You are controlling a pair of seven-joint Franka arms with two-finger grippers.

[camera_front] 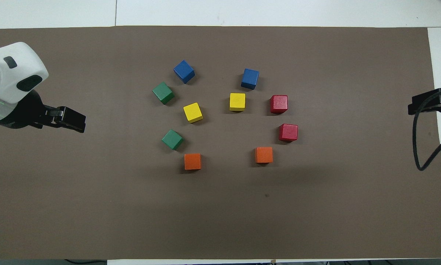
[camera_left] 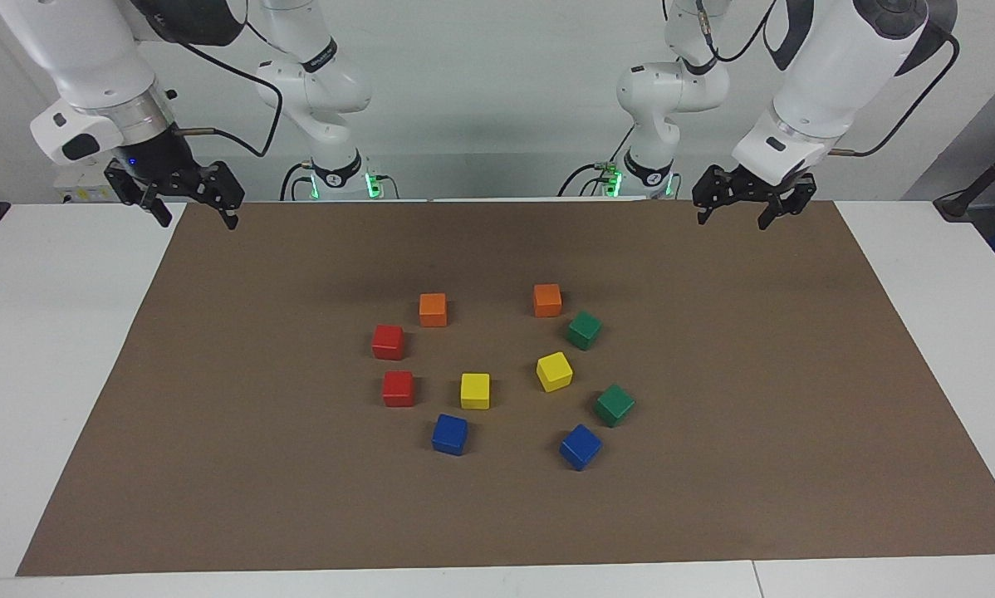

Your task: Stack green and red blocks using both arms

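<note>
My left hand (camera_left: 736,208) hangs with fingers spread wide, holding nothing, over the brown mat's (camera_left: 215,465) edge at its own end of the bench (camera_left: 41,332). My right hand (camera_left: 188,205) is likewise wide open and empty over the mat's edge at its end. Two green blocks (camera_left: 584,330) (camera_left: 614,404) and two red blocks (camera_left: 388,341) (camera_left: 398,388) sit unstacked mid-mat, well apart from both hands.

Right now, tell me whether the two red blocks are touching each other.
Apart. The overhead view shows bare brown mat between the red block nearer the robots and the red block farther from them; the facing view agrees.
</note>
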